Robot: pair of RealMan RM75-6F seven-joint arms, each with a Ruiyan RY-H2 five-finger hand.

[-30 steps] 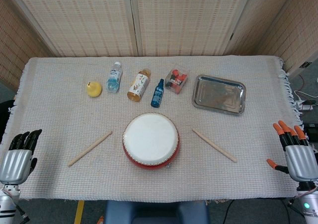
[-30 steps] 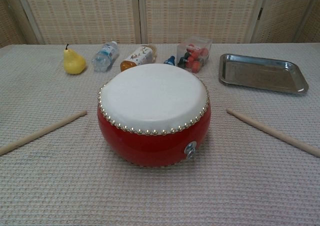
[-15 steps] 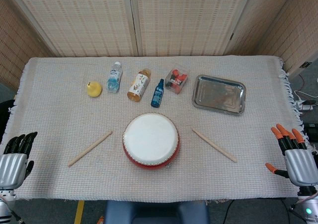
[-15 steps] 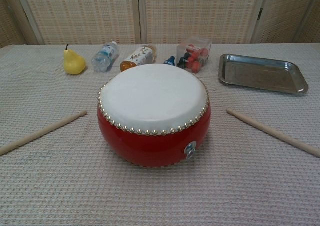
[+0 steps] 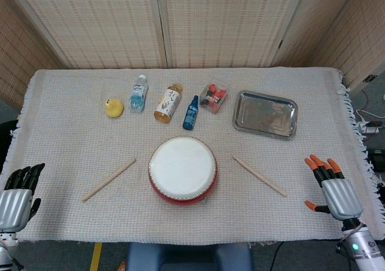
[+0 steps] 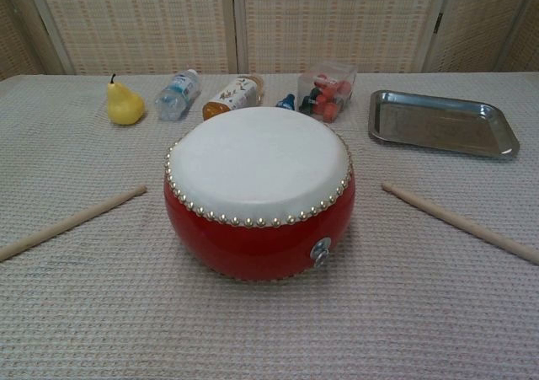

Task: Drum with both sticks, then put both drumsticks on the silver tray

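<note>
I had my left hand point(image 5: 15, 197) at the table's near left corner, fingers spread and holding nothing, well apart from the left drumstick point(image 5: 109, 179). That stick lay flat on the woven cloth point(image 5: 60, 133), slanting from near the front edge up toward the drum point(image 5: 182, 169), short of touching it. The drum sat upright near the middle of the front edge, white skin up, red shell and a ring of studs clear in the chest view. On its other side the right drumstick point(image 5: 259, 175) lay flat too, angled away toward the near right corner. My right hand point(image 5: 329, 188) was over the cloth near that corner, orange-tipped fingers fanned out, thumb stuck to the side, empty, near the stick's outer end but apart from it. Neither hand showed in the chest view.

The silver tray point(image 5: 265, 114) sat toward the far right of the table, nothing in it. Along the far edge, left of the tray, ran a clear box point(image 5: 214, 96) of small red and dark pieces, a blue bottle point(image 5: 190, 112), a white-labelled bottle point(image 5: 168, 103) of orange drink on its side, a water bottle point(image 5: 138, 93) also lying down, and a yellow pear point(image 5: 113, 107).
</note>
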